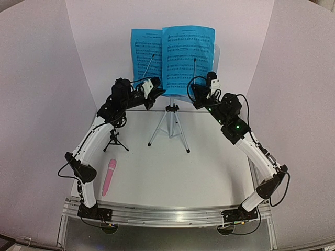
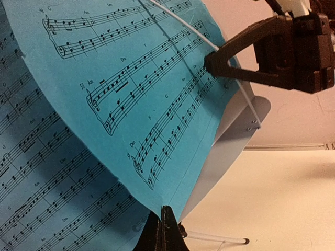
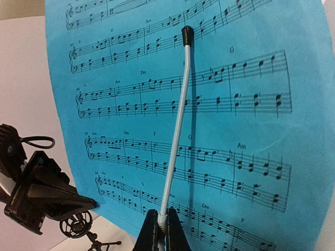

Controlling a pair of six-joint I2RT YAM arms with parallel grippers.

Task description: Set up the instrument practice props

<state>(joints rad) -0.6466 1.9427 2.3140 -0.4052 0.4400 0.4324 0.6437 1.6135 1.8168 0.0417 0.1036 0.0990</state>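
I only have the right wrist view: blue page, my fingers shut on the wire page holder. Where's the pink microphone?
Observer: The pink microphone lies flat on the table, near the left arm base.
Operator: And its stand?
Observer: The black mic stand stands upright beside the left arm, microphone not in it.
Operator: What's the left gripper doing?
Observer: The left gripper is shut, tips at the lower corner of the same page that the wire page holder in your right gripper crosses.
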